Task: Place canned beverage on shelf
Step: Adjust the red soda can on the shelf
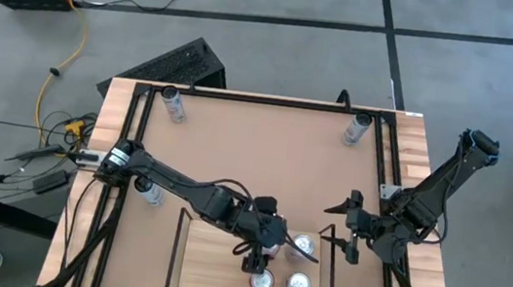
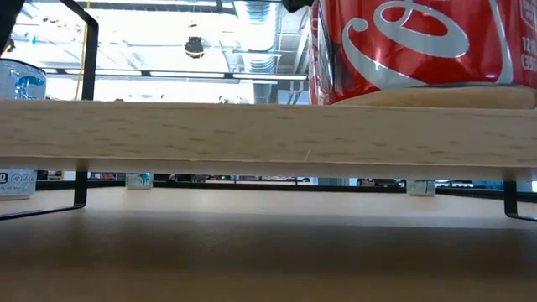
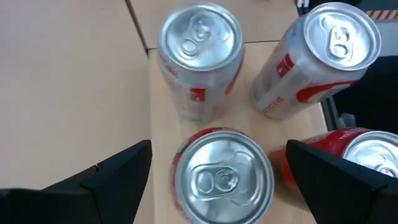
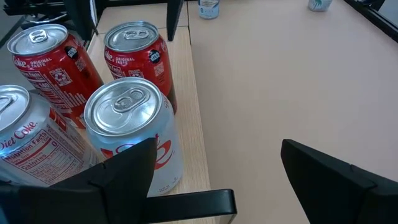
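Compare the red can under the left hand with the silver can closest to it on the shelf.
Colour: the red can has a red body, while the silver can is silver with small red marks.
Position: the red can sits between the open fingers of the left hand, which do not touch it. The silver can stands clear of the hand.
Shared: both stand upright on the shelf, with sealed tops and the same shape.

Two red cans (image 4: 134,59) with white lettering and two silver cans (image 4: 134,134) with red script stand on the pale wood shelf (image 4: 193,124), over a light brown tabletop (image 4: 280,81).
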Tool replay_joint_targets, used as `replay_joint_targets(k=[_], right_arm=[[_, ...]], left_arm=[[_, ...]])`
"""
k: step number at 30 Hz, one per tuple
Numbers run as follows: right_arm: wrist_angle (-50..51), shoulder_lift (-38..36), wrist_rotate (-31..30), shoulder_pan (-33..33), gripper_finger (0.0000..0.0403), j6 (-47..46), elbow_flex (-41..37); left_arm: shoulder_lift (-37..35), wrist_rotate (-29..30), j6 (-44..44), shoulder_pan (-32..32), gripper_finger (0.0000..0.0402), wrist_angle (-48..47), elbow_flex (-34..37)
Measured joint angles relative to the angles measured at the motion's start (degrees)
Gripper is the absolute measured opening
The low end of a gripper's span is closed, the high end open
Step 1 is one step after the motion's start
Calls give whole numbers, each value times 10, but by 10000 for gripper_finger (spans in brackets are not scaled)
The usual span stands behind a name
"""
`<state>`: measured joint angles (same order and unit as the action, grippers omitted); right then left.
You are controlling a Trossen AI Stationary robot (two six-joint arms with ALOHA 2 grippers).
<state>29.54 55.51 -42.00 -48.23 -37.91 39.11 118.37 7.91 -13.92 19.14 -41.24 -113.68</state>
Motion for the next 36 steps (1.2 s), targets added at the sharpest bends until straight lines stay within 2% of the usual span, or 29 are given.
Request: replay_joint_targets(k=[8,14,20,23,26,31,36], right_arm=[[0,0,0,0,369,0,0],[0,0,1,-1,369,-1,0],[0,0,2,-2,369,2,0],[0,-1,4,-2,369,2,0],[0,-1,6,-2,369,-1,0],[-7,-1,8,-1,369,-6,0],[-22,-1,13,-1,369,-6,0]], left_arm=[[0,32,35,0,355,-17,-48],[-1,45,32,10,355,-100,-126],[-1,94,-32,79,355,-235,-148],[-1,119,-76,123,355,-271,-145],[-1,121,-94,170,355,-252,-131],[-1,119,-60,236,349,-120,-53],[0,140,-37,249,293,-18,31]])
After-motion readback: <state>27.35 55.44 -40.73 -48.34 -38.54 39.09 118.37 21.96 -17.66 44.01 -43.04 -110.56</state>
